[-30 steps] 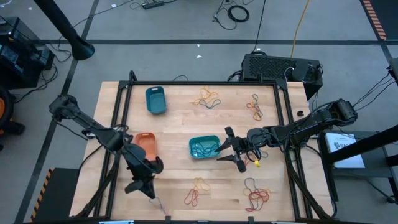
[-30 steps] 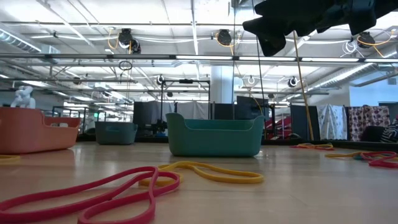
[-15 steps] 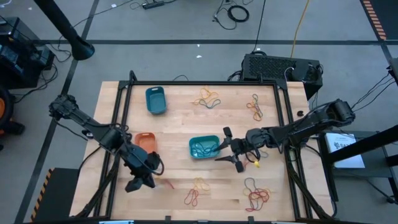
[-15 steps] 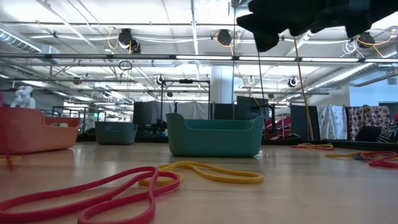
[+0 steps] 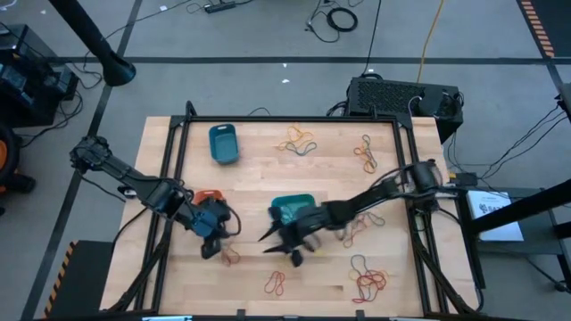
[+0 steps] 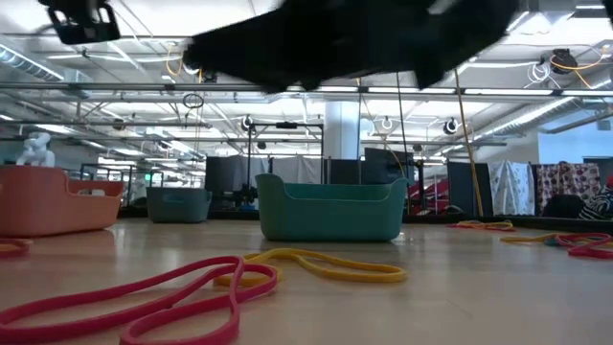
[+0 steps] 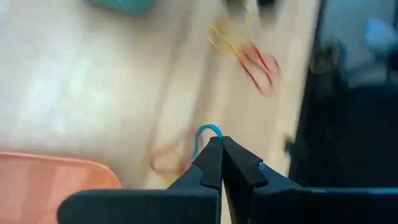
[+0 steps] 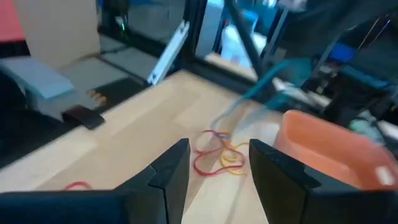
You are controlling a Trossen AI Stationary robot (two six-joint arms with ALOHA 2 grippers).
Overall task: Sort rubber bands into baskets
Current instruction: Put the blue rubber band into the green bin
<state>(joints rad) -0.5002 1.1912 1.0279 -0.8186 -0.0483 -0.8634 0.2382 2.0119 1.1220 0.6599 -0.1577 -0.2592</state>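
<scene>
Pinching a blue-green rubber band [image 7: 208, 130] in my left claw [image 7: 221, 144] beside the orange basket [image 5: 207, 195] | right claw [image 5: 284, 247] spread, empty | risk: thin band slipping free.

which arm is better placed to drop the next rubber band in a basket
Left, probably. The left pincer is shut on a thin blue-green rubber band, beside the orange plastic basket. The right pincer is open and empty, near the teal-green plastic basket.
</scene>
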